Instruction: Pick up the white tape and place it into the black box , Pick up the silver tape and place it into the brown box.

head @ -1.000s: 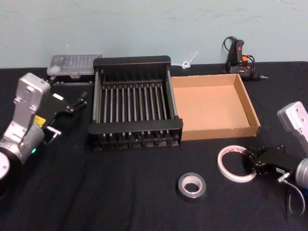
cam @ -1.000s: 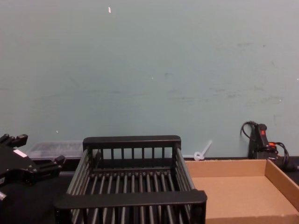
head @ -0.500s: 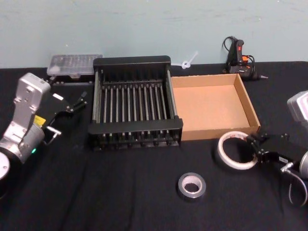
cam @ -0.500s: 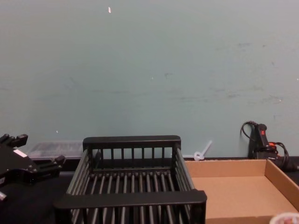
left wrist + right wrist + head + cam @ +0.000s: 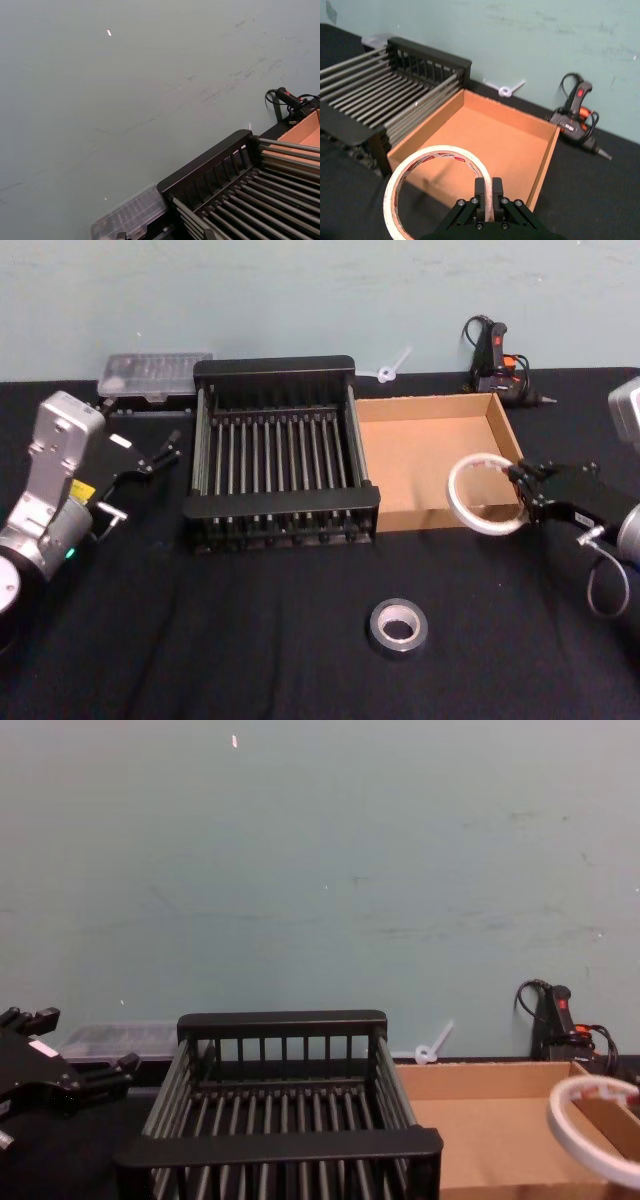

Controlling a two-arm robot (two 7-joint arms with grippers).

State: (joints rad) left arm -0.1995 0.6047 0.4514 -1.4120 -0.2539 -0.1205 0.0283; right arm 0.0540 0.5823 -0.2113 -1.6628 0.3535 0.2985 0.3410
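Pinching white tape [image 5: 484, 495] rim (red print inside core), right hand [image 5: 527, 490] clamped, roll airborne

white tape [image 5: 484, 495] lifted off table, right claw [image 5: 522, 487] raised

Our right gripper [image 5: 514, 480] raised off table at right side, arm reaching in from right edge, wrist roughly level, pointing left. Fingers [image 5: 481, 192] pinched on rim of white tape [image 5: 483, 495], roll hanging tilted from them. Our left gripper [image 5: 170, 444] idle at far left beside us, forearm angled up, fingers apart, pointing right.
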